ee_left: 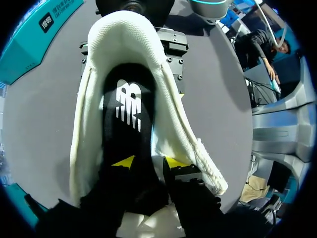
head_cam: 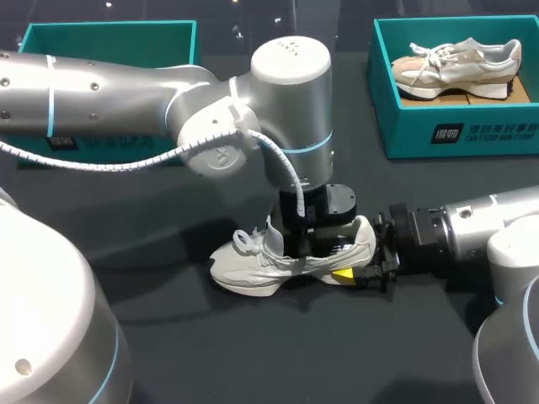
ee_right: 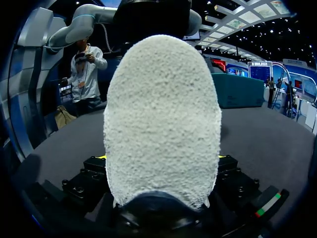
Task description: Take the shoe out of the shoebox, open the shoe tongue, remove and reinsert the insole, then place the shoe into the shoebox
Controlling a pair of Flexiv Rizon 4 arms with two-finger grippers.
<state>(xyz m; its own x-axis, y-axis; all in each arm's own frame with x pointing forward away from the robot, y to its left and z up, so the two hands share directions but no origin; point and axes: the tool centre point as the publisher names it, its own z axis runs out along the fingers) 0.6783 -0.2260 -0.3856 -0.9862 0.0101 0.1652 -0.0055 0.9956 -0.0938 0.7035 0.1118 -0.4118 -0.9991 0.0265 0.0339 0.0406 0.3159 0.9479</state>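
A white shoe lay on its sole near the middle of the dark tabletop, toe to the left and heel to the right. The left arm came in from the left and stood over the shoe, and the left jaws reached down into its opening, at the black insole. Whether they had hold of the insole could not be told. The right arm lay low on the right, and the right jaws were spread wide around the heel, pressing it from both sides. At the far right stood a teal shoebox with a second shoe inside. Another teal box stood at the far left, partly hidden by the left arm.
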